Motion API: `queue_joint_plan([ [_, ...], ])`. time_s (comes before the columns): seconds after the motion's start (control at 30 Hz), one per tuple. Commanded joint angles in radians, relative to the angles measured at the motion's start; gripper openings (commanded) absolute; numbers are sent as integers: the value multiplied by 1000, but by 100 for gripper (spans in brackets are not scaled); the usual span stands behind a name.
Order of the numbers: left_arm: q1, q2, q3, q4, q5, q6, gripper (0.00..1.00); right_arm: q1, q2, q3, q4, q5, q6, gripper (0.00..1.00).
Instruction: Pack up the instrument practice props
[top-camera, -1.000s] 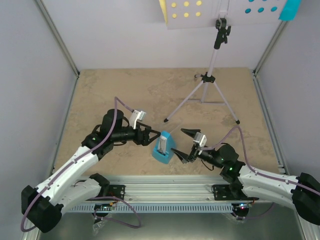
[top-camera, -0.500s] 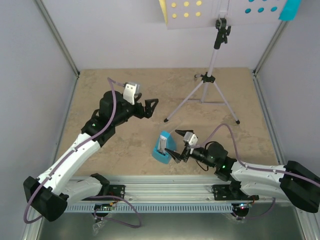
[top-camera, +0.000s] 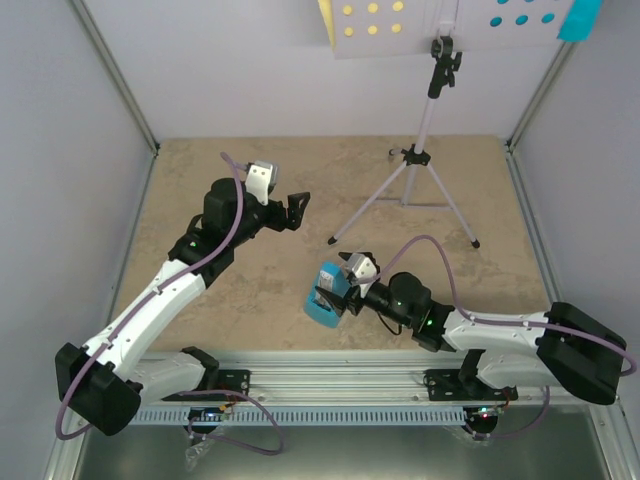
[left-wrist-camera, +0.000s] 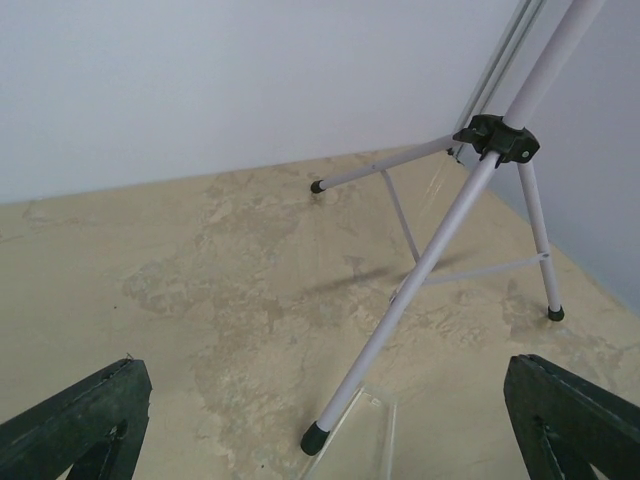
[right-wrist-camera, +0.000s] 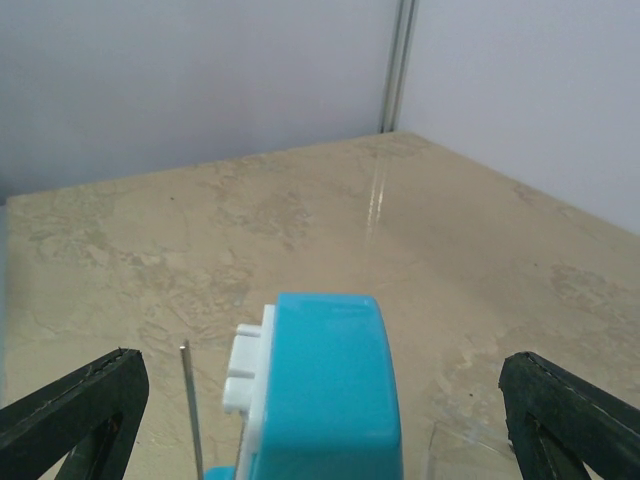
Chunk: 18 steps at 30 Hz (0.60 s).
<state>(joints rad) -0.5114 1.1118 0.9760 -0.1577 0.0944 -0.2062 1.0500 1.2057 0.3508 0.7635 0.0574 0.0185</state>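
The small blue metronome (top-camera: 325, 298) stands near the table's front middle. My right gripper (top-camera: 338, 290) is open around it. In the right wrist view the metronome (right-wrist-camera: 325, 400) fills the gap, with both fingers (right-wrist-camera: 75, 415) well clear of its sides and its thin pendulum rod (right-wrist-camera: 190, 410) upright. My left gripper (top-camera: 295, 210) is open and empty, facing the pale lilac music stand (top-camera: 420, 160), whose near leg (left-wrist-camera: 400, 300) ends between its fingers. The holed desk (top-camera: 440, 20) at the top edge carries a yellow sheet (top-camera: 326, 20) and a cyan sheet (top-camera: 580, 18).
A clear plastic piece (left-wrist-camera: 375, 430) lies on the table beside the foot of the stand's near leg. Grey walls with metal frame posts (top-camera: 115, 80) close in the beige table (top-camera: 200, 180) on three sides. The arm bases sit on the front rail (top-camera: 330, 385).
My left gripper has opened fully, pulled away from the metronome and swung back towards the stand's near leg. My right gripper has moved left until its open fingers straddle the metronome.
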Motion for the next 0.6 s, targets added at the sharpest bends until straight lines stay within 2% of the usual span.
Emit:
queue_joint_plan([
  [0.0, 1, -2, 4, -11, -3, 19, 99, 13, 29, 38, -41, 79, -11, 98],
  [0.43, 1, -5, -2, -15, 13, 22, 99, 25, 38, 42, -85, 115, -12, 97],
  [0.57, 1, 19, 11, -33, 123, 38, 99, 25, 25, 35, -89, 115, -12, 91],
])
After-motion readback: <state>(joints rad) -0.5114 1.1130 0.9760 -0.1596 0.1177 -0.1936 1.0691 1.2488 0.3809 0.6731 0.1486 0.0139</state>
